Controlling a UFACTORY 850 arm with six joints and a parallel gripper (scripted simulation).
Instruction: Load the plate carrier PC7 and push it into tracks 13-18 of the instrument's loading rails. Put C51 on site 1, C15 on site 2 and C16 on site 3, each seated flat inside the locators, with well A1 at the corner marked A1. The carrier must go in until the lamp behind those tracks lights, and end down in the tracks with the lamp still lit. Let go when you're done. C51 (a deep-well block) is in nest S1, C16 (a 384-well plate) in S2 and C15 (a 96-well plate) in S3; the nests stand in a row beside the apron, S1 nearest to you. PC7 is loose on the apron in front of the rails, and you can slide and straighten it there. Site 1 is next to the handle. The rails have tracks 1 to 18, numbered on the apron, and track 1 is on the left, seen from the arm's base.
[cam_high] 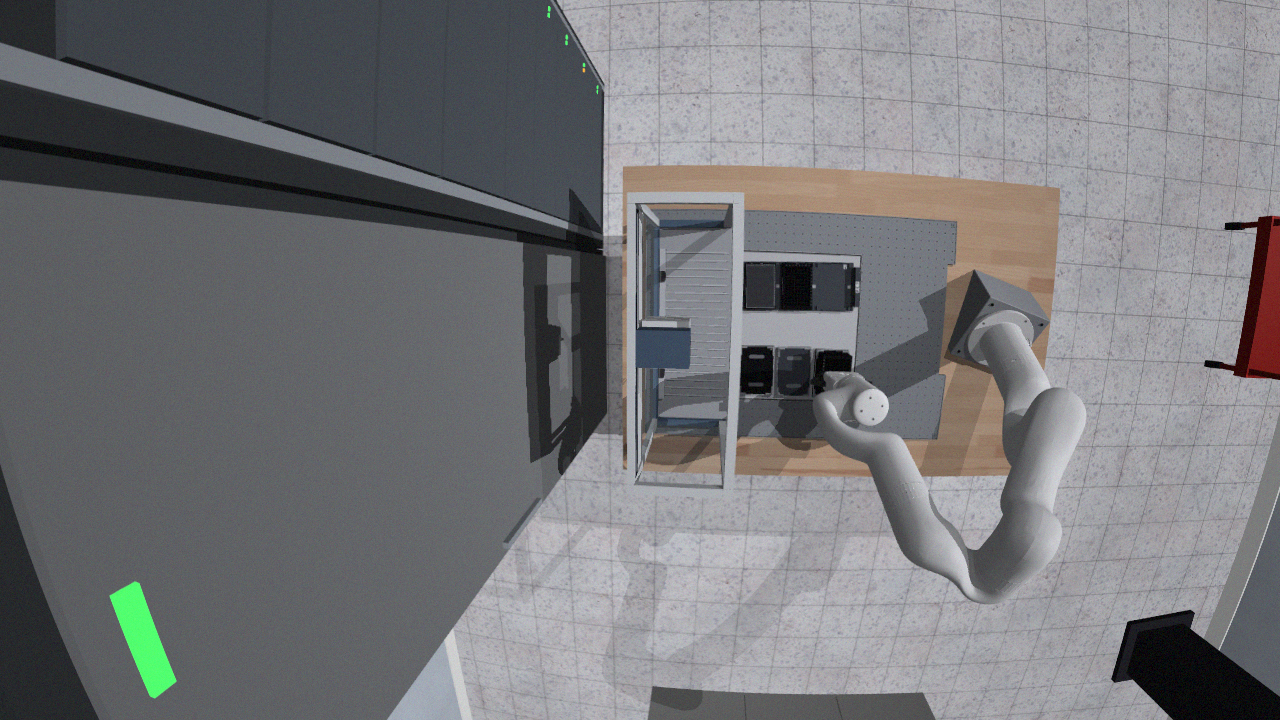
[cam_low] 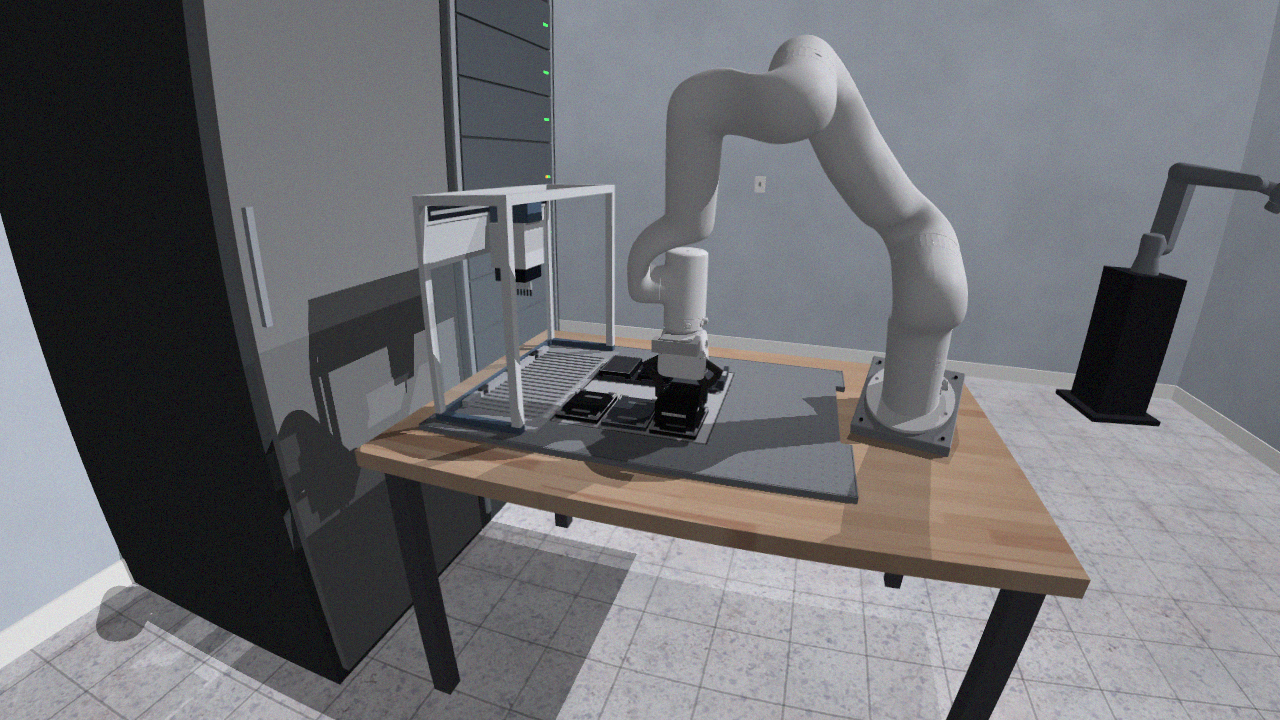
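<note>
My gripper [cam_low: 680, 389] points straight down over nest S1, the nest nearest the arm's base, and is shut on the sides of C51 [cam_low: 680, 410], a tall dark deep-well block. From above, the wrist hides most of the block [cam_high: 832, 362]. I cannot tell whether the block is lifted off its nest. C16 [cam_high: 793, 371] lies in the middle nest and C15 [cam_high: 757, 371] in the far nest, both flat dark plates. The carrier PC7 [cam_high: 799, 286] lies on the apron in front of the rails, with three dark sites and nothing on them.
The ribbed loading rails [cam_high: 702, 331] lie under a white open frame [cam_low: 514, 295], with a blue-and-white head [cam_high: 664, 347] hanging from its top beam. The arm's base [cam_high: 995, 326] stands on the wooden table behind the grey apron.
</note>
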